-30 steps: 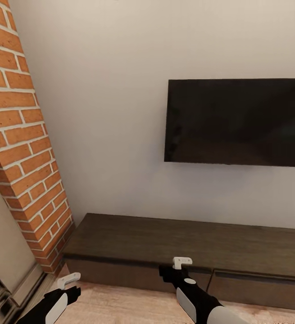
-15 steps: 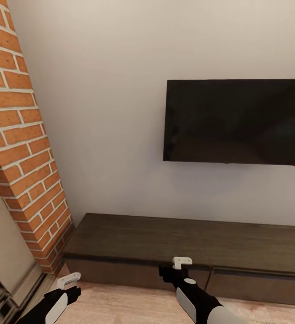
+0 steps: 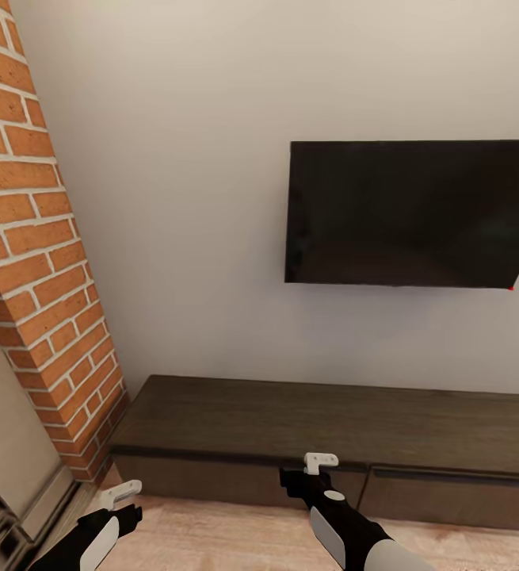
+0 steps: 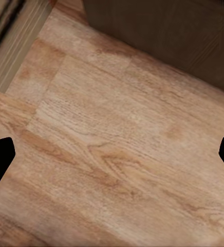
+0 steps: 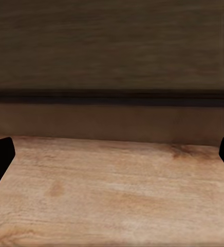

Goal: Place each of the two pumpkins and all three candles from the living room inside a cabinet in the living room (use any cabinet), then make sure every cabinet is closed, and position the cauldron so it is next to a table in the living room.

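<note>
You face the cabinet (image 3: 330,432), drawers shut, TV (image 3: 410,212) at 1 o'clock. Your left pincer (image 3: 120,492) and right pincer (image 3: 320,461) both hang spread, holding nothing, above the floor (image 4: 117,154).

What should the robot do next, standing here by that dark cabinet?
Probably ease the right gripper forward to the cabinet front: its jaws stand open and empty just before the shut drawer fronts, and the left gripper hangs open over bare floor.

Black arms with white panels, small white-tipped left hand (image 3: 121,492) and right hand (image 3: 321,461).
</note>
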You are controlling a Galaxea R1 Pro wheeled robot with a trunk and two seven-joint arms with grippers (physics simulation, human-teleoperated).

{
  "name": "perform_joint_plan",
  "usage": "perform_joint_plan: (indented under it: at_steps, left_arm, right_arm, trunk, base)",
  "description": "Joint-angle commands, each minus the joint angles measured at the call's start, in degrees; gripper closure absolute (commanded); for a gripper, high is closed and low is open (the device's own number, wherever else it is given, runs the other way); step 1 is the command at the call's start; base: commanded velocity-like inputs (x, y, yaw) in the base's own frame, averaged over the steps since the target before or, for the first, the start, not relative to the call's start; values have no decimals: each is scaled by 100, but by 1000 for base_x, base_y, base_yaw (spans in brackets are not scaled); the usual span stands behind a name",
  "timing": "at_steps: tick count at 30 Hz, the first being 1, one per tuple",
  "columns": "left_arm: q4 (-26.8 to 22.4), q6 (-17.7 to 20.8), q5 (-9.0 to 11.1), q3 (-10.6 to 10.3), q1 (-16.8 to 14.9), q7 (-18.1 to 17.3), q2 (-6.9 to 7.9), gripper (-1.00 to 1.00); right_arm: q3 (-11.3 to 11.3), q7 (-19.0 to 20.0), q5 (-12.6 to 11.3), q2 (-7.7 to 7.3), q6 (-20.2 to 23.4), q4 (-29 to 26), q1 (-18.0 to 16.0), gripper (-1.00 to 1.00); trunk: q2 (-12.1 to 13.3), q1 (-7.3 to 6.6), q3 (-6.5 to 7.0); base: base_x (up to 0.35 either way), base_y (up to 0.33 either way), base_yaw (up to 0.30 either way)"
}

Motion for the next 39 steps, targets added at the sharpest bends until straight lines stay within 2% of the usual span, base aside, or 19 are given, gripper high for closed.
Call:
perform_joint_plan:
  at_steps: [1,8,39]
  left_arm:
    - [-15,22,54,-49,0,48,8,-100]
    - [-15,22,54,-49,0,48,8,-100]
    - [-16,22,54,-49,-2,48,8,-100]
  right_arm:
    - [48,-33,-56,-2,-22,3,-6,-100]
    - [48,-33,-56,-2,-22,3,-6,-100]
    - [48,-33,-57,-2,-21,3,-6,-100]
  trunk:
    - [-4,0,-5]
    - [-4,0,0]
    - [-4,0,1]
  base:
    - [-1,1,-158]
    - [-5,10,-97]
    - [-13,22,-1]
